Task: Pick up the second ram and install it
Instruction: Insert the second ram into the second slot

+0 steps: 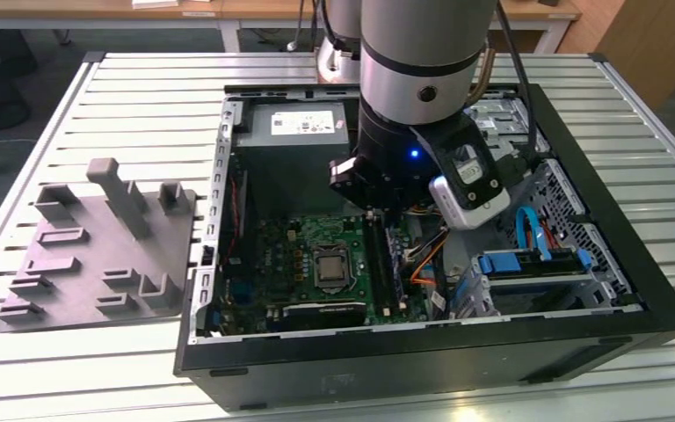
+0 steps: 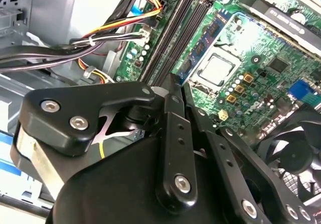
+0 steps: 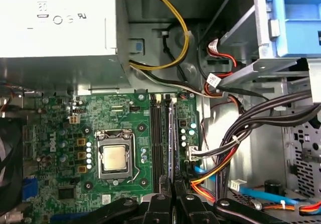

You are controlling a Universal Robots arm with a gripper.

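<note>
My gripper (image 1: pixel 375 209) hangs inside the open computer case (image 1: pixel 619 290), low over the black memory slots (image 3: pixel 156 133) beside the processor socket (image 3: pixel 115 156). Its fingers (image 3: pixel 164 191) stand close together, shut. The second ram (image 3: pixel 170 138) appears edge-on as a thin pale strip that runs out from between the fingertips along the slot nearest the cables. I cannot tell how deep it sits in that slot. In the second wrist view the gripper (image 2: pixel 173 81) meets the same slots (image 2: pixel 175 33) at their near end.
A grey holder block (image 1: pixel 91 255) lies on the slatted table at the exterior view's left. The power supply (image 1: pixel 296 123) fills the case's far end. Cable bundles (image 3: pixel 225 153) and a blue drive bay (image 1: pixel 526 264) crowd one side of the slots, and a fan (image 2: pixel 296 153) sits past the processor.
</note>
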